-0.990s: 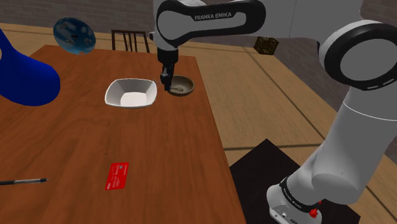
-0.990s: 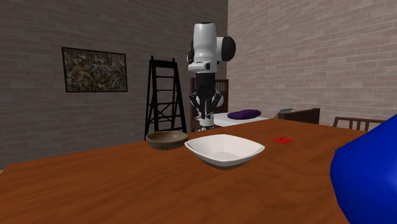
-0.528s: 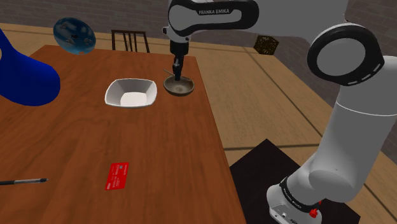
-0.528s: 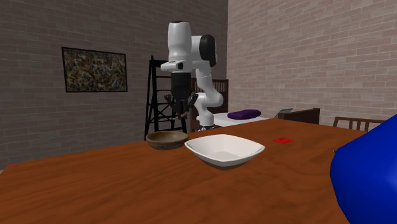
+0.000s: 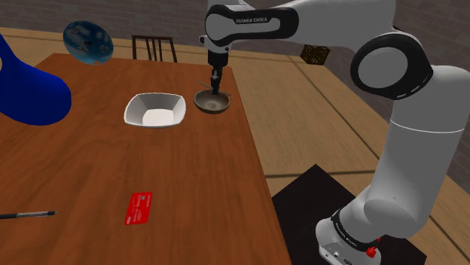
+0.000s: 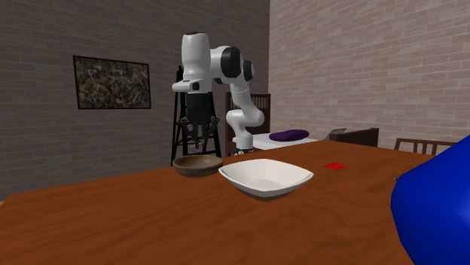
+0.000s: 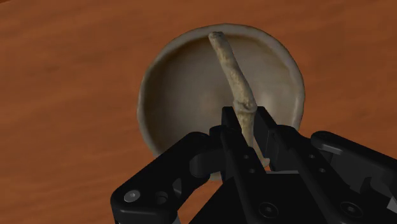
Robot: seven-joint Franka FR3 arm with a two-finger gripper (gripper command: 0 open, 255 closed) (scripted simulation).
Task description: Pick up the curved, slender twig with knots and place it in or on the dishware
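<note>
— Brown table (image 5: 188,181), and the arm?
— Bent over its far end, gripper (image 7: 248,124) pointing down above the tan bowl (image 7: 181,102), clamped on the pale, knotty, curved twig (image 7: 230,67).

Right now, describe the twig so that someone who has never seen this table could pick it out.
On the brown table, find the round brown bowl beside the square white bowl. Just above it the black gripper clasps the twig: pale, thin, slightly curved and knotted, where both bowls are wide and smooth.
</note>
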